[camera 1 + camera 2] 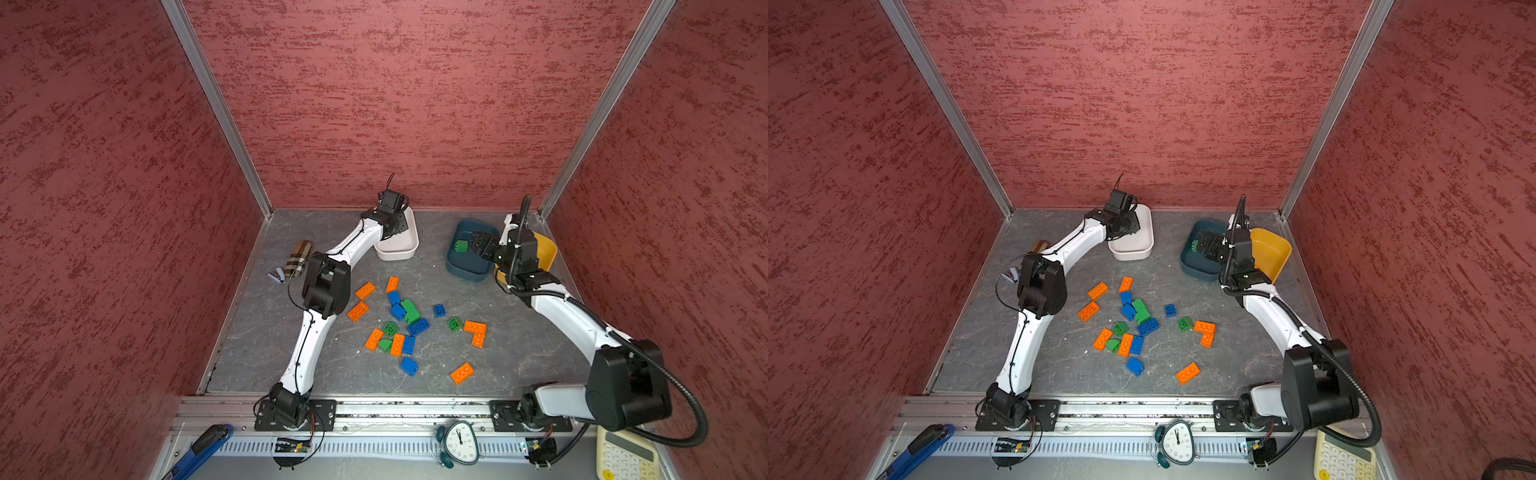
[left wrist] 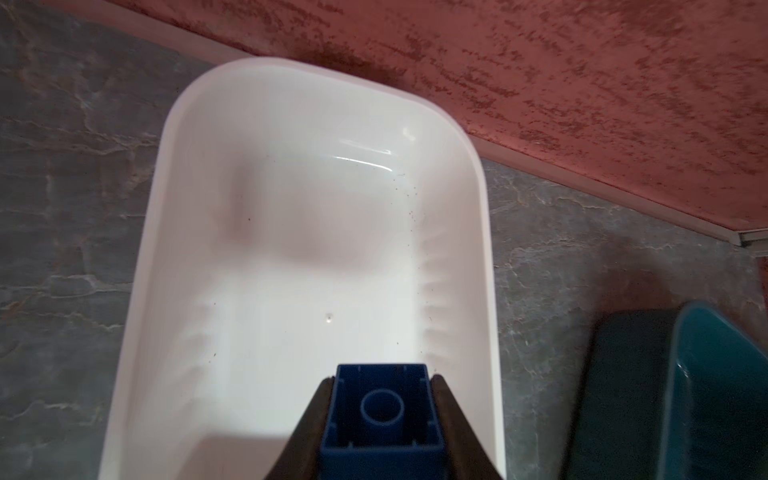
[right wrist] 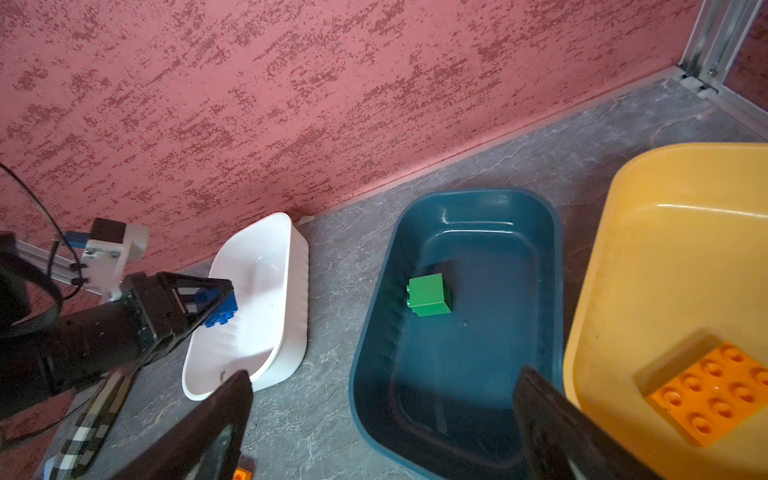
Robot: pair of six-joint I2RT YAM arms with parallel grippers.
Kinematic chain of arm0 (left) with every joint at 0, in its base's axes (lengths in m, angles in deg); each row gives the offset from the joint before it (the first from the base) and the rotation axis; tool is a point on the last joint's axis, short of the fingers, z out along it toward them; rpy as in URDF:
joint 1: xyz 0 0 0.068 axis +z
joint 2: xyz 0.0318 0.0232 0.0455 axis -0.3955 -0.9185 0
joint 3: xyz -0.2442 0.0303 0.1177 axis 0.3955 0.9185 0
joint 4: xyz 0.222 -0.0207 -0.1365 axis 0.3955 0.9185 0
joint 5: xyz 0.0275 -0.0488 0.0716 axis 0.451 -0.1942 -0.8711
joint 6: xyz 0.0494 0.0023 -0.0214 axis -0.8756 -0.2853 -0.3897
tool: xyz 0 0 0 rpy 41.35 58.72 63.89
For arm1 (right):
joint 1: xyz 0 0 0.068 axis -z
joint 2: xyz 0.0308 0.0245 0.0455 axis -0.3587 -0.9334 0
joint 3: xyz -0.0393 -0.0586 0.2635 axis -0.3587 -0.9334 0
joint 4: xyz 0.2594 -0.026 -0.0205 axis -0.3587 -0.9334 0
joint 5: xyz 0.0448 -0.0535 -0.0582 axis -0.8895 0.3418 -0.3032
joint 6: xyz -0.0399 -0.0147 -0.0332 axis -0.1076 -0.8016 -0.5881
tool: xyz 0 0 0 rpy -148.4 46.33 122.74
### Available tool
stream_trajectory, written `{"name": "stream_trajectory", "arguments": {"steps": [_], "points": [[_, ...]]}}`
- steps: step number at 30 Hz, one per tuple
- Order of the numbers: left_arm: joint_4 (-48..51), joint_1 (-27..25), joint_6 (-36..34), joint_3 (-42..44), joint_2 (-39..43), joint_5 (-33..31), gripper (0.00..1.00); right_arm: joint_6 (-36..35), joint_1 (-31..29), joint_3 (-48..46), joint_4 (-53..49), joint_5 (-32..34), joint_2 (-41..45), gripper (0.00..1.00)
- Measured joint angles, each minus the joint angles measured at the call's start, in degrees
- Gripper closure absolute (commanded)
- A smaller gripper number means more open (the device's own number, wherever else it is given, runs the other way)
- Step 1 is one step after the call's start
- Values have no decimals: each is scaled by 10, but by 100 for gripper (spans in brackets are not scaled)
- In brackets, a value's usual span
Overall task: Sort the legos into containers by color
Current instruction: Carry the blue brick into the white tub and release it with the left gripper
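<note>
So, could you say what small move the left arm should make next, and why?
Probably open the left gripper: it holds a blue brick over the empty white bowl; the teal bowl has a green brick, the yellow bowl an orange brick.

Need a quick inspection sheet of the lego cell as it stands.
Surface: grey marbled tabletop, no spills seen.
Job's things: loose legos mid-table; white bowl looks empty; teal bowl holds one green brick; yellow bowl holds an orange brick.
Clutter: plaid pouch with a stapler-like item beside it; alarm clock, calculator and blue-handled tool on the front ledge.
Grippers: left gripper shut on blue brick over white bowl; right gripper open, empty, above teal bowl.
Cables: black conduit along right arm; thin black lead looping off left arm.
Surroundings: red textured walls, aluminium frame posts.
</note>
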Motion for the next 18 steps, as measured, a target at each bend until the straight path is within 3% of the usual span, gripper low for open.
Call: {"name": "stream_trajectory", "arguments": {"steps": [6,18], "points": [[48,7,18,-85,-65,7,66,-4,0,0,-14,-9,0,1],[46,1,19,-99,-67,85,31,-12,0,0,-56,-44,-1,1]]}}
